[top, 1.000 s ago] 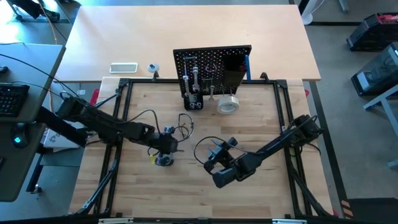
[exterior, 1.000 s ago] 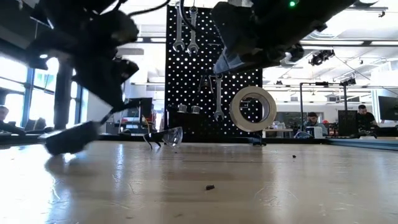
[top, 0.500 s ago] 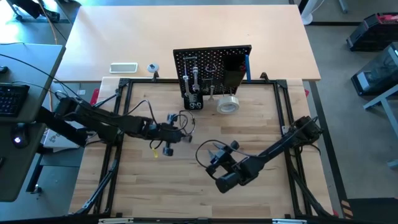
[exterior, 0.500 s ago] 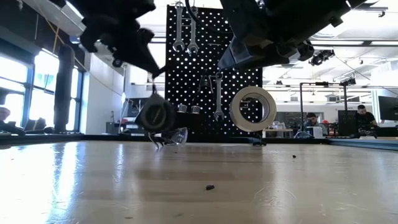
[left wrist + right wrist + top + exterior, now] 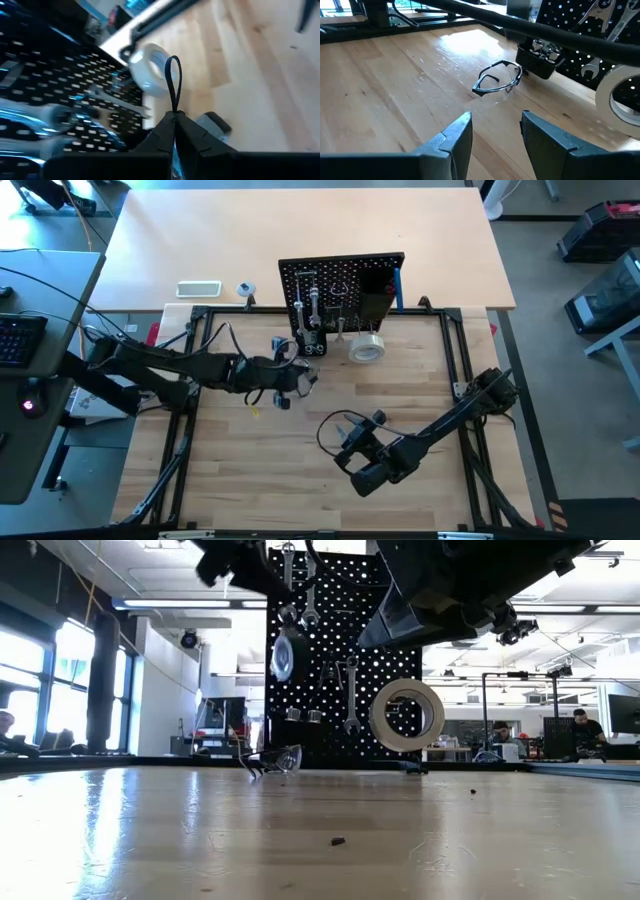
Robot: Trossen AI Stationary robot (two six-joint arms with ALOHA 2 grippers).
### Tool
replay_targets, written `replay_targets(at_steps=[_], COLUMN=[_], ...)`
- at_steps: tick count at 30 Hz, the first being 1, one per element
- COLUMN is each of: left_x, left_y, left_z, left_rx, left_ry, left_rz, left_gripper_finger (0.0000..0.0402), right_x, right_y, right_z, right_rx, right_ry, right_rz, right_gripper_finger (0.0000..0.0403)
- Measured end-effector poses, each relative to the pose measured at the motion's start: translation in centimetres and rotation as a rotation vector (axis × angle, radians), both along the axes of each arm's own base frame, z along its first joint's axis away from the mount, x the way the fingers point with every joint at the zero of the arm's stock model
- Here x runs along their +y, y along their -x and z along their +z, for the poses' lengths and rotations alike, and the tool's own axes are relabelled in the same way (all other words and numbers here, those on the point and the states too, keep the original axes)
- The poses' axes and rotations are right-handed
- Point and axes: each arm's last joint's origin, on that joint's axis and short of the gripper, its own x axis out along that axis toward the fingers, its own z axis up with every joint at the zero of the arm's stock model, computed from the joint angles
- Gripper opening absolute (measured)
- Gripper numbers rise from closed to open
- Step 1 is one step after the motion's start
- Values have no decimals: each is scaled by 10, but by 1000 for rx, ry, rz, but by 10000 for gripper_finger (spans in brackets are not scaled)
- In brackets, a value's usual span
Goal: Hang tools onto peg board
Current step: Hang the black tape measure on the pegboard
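Peg board [image 5: 342, 288], no legible writing

Bright overhead light, window glare on the tabletop [image 5: 300, 830], blurred left wrist view.

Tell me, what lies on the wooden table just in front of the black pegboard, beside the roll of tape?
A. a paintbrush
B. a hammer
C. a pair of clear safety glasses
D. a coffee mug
C: clear safety glasses with dark temples lie on the table before the peg board, near the tape roll.
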Motion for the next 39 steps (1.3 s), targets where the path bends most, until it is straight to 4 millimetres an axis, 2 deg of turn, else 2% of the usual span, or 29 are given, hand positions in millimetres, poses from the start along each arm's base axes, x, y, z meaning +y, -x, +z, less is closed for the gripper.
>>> replay_targets(at_steps=[9,19,26,33,39], left_x=[7,9,27,38,52], left_y=[-5,-6,7,26,31], left_z=[27,38,59,79,80], left_rx=[-81,-165,-299,-409,-421], left_ry=[-120,-188,-82,28,141], left_rz=[81,146,114,9,-94], left_gripper_finger=[0,0,0,0,0], right_x=[-1,1,9,15,16], right_y=[1,6,15,24,28], right_z=[-1,-6,-8,-9,-10], right_rx=[37,142,194,223,237], right_ry=[13,-38,-25,-9,-2], right_rz=[9,66,103,118,111], right_gripper_finger=[163,163,163,163,163])
